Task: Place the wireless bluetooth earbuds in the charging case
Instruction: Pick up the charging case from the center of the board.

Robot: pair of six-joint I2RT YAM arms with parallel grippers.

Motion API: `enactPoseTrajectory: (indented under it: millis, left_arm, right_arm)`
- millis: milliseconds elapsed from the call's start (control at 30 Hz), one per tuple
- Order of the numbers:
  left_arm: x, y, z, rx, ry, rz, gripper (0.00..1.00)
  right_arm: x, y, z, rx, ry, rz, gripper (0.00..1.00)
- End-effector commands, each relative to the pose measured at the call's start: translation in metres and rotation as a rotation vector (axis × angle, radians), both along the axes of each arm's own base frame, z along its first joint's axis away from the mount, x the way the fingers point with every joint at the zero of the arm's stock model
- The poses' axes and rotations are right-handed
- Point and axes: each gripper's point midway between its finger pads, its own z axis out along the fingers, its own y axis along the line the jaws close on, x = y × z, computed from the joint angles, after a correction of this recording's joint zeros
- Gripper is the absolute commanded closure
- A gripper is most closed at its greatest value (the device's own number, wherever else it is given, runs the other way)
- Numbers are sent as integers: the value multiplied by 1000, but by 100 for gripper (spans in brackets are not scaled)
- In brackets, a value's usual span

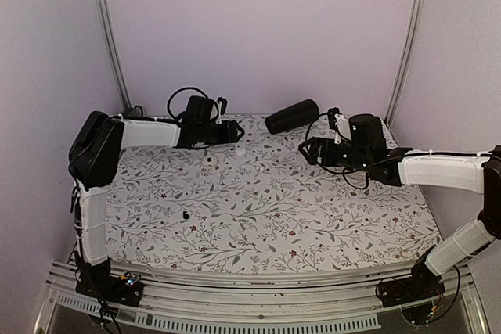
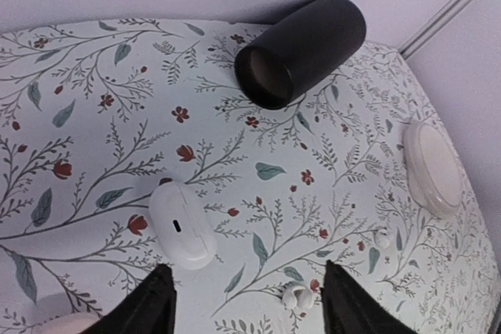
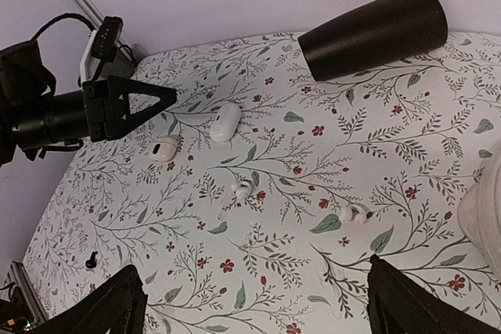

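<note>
Left hand (image 2: 245,266) and right hand (image 3: 252,265) spread wide, empty; case (image 3: 225,121) lies at eleven o'clock from loose earbuds (image 3: 243,189) on the surface (image 1: 313,217).

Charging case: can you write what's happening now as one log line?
charging case: on table, untouched | earbuds: loose on table | left gripper: open, near case | right gripper: open, empty

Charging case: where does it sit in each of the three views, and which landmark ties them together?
Top external: charging case at the table's far side, left of centre.
Left wrist: lower left of centre, closed.
Right wrist: upper left of centre.
Shared landmark: the black cylinder, lying on its side beyond the case.
</note>
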Motion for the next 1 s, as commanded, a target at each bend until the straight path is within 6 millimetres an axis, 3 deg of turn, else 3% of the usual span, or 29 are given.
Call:
enactPoseTrajectory:
  millis: [0, 133, 267, 533, 667, 967]
  left_arm:
    - [18, -14, -34, 192, 34, 71, 30]
    - [30, -15, -62, 377, 58, 179, 20]
    - [40, -14, -83, 440, 80, 249, 17]
    - [44, -16, -100, 463, 91, 264, 15]
    - [45, -19, -99, 442, 88, 245, 20]
    - [61, -27, -112, 414, 105, 233, 44]
  right_arm:
    - [9, 8, 23, 52, -43, 11, 1]
    - [6, 5, 26, 50, -49, 4, 1]
    - [1, 0, 29, 43, -56, 2, 1]
    - [-5, -8, 29, 27, -64, -9, 1]
    - [-6, -9, 29, 28, -66, -14, 1]
    - [-7, -10, 31, 29, -66, -13, 1]
